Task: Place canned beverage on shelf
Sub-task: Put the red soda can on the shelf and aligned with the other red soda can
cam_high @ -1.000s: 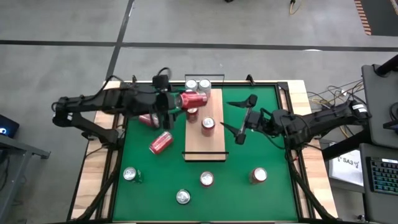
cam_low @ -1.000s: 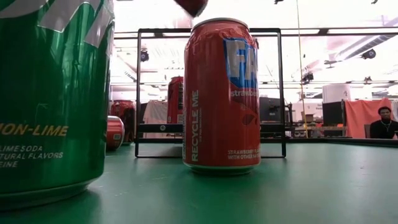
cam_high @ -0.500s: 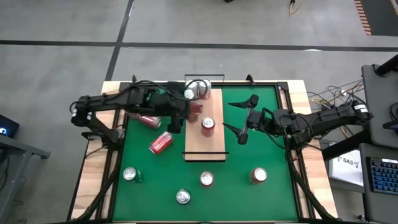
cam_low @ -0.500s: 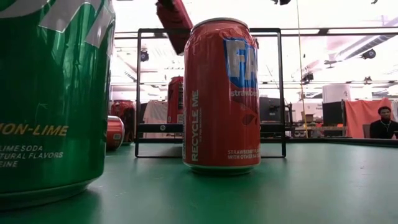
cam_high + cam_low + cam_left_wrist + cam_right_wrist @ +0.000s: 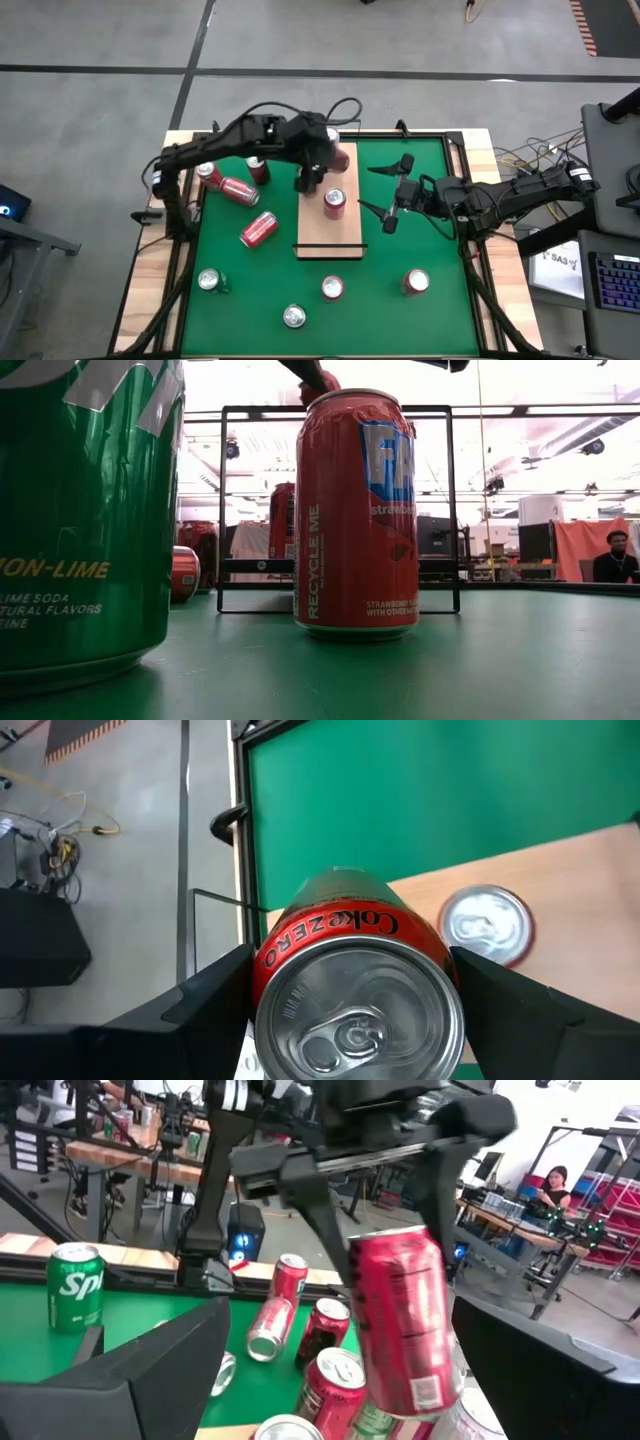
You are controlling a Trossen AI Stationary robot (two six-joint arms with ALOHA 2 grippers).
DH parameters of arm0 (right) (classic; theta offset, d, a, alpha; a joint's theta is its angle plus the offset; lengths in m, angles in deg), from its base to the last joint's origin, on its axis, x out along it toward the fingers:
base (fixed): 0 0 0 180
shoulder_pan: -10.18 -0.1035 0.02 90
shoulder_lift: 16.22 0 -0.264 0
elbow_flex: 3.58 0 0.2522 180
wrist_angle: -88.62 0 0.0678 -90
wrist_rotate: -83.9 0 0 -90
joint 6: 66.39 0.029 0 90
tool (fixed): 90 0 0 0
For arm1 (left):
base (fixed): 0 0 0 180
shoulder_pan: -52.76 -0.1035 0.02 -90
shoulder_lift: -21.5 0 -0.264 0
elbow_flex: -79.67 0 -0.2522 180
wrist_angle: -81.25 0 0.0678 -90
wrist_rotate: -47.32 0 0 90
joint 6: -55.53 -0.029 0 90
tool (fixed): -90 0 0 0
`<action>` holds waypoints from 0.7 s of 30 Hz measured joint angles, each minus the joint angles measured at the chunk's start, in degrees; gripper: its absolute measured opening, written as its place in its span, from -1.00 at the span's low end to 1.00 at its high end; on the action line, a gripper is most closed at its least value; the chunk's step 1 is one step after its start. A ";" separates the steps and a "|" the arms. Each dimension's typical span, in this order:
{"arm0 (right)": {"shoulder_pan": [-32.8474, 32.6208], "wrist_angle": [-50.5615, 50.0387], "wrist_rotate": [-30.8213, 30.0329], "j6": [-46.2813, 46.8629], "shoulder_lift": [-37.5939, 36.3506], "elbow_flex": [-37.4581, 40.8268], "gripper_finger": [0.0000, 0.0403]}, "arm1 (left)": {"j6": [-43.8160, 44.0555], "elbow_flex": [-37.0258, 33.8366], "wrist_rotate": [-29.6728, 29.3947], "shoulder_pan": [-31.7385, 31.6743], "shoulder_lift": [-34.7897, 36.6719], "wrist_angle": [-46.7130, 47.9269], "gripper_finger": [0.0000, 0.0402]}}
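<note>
Shelf (image 5: 329, 205) lies mid-mat from above; left gripper (image 5: 318, 165), arm reaching over its far end, clamps a red can (image 5: 338, 157); right gripper (image 5: 385, 195) waits beside, spread wide.
Low view: can (image 5: 320, 382) aloft.
Left wrist: can (image 5: 355, 985) between fingers (image 5: 215, 990).
Right wrist: can (image 5: 398, 1315) tilted, above the standing cans.

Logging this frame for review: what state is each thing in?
Left gripper: jaws shut on Coke Zero can, above the shelf's far end.
Coke Zero can: held in the air, roughly upright.
Right gripper: jaws open, empty, waiting right of the shelf.
Shelf: several cans upright on it.
Can beside the shelf: lying on its side on the mat.
Sprite can: upright.
</note>
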 joint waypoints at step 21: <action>-0.02 -4.09 0.05 0.41 0.04 0.02 0.85 | 2.59 8.09 -0.38 -2.70 -14.55 5.70 0.39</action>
